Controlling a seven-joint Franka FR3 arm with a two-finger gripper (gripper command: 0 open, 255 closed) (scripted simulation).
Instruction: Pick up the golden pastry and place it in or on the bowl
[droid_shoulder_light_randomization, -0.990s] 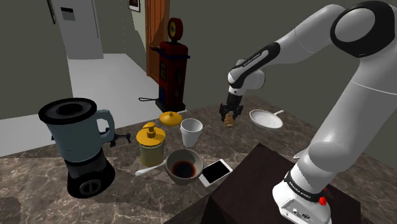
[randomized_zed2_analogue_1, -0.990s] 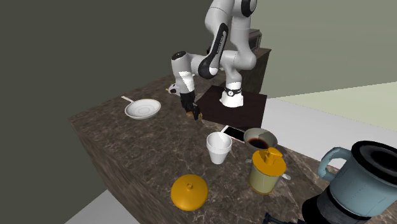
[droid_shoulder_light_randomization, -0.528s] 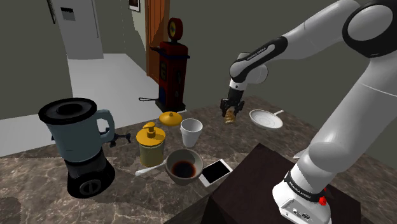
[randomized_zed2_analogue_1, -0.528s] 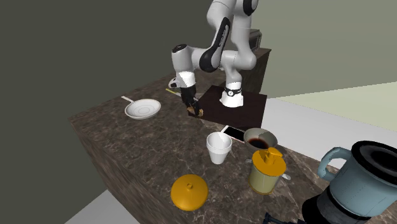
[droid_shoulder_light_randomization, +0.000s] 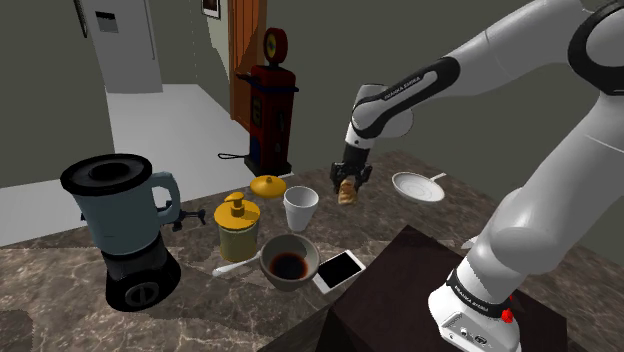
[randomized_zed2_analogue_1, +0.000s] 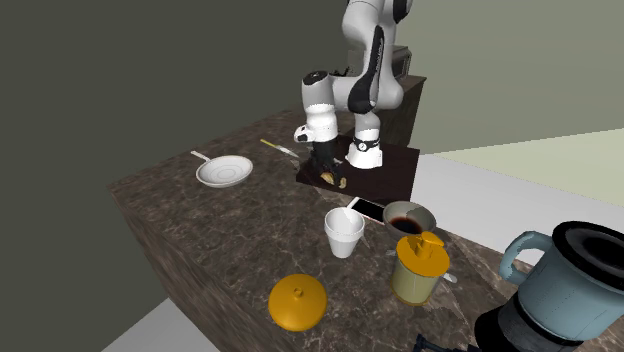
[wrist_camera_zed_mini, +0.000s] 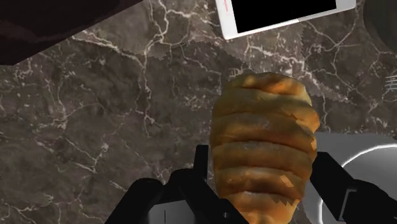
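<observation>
The golden pastry (wrist_camera_zed_mini: 264, 137) is clasped between the two black fingers (wrist_camera_zed_mini: 200, 168), which are closed on its ridged sides. It is held clear of the dark marbled tabletop (droid_shoulder_light_randomization: 60, 290), with nothing touching it from below. In the shoulder view the gripper (droid_shoulder_light_randomization: 348, 187) is seen pointing down, just beside the white cup (droid_shoulder_light_randomization: 300, 209) and between that cup and the white plate (droid_shoulder_light_randomization: 417, 186). Beyond the pastry, in the wrist view, a white phone (wrist_camera_zed_mini: 280, 16) is seen lying flat on the stone.

The bowl (droid_shoulder_light_randomization: 290, 283) is set nearer the stand, touching or nearly touching the phone, and something dark is held in it. It lies well apart from the pastry.

The pick-up is judged done, and the carry toward the bowl is the step in hand. For the next move, the pastry needs to be brought across past the cup and over the phone until it is centred above the bowl's rim. Then it is to be lowered and the fingers parted.
</observation>
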